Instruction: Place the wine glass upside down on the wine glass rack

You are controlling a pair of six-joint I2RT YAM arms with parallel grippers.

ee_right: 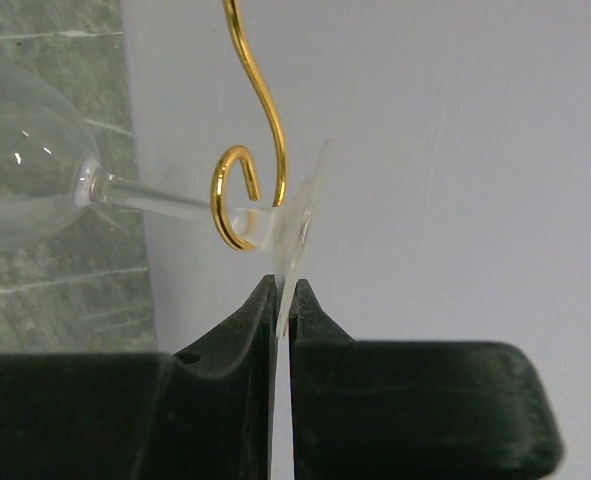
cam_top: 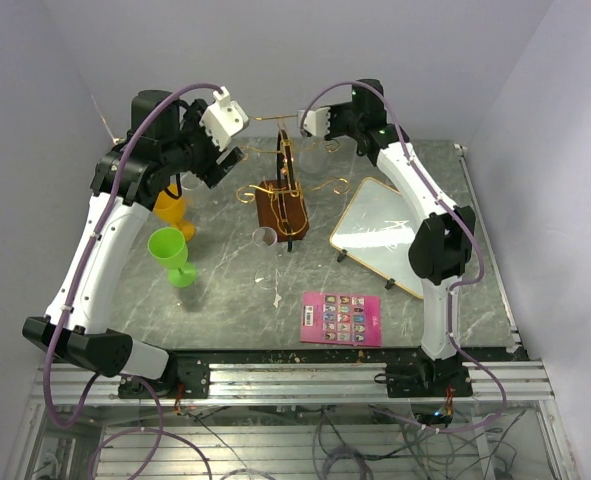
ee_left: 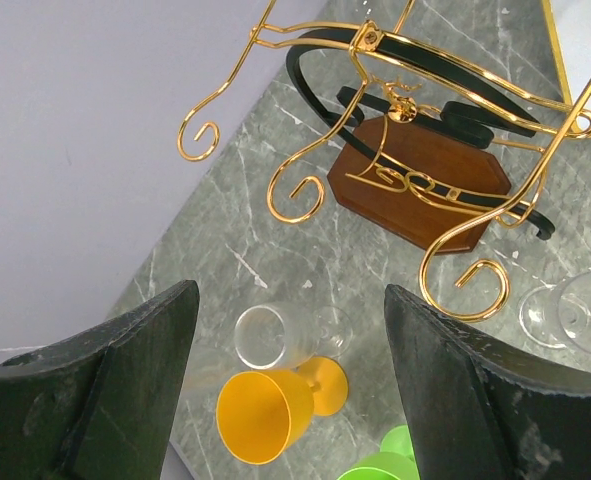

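clear wine glass [ee_right: 33,165], thin stem, rounded bowl

Pinching clear, glossy glass [ee_right: 35,170] between matt black, plastic-looking jaws of right gripper [ee_right: 283,288]. Showing polished gold metal wire of rack [ee_right: 253,150] just above those jaws. Showing, between left gripper's [ee_left: 290,298] matt black jaws, glossy orange plastic cup [ee_left: 265,420] and smooth grey table [ee_left: 205,240] veined like stone. Showing, ahead of those jaws, smooth brown wooden base [ee_left: 415,185] with slight sheen.

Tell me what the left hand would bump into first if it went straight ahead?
The left hand would probably meet the gold wire rack; depth is unclear.
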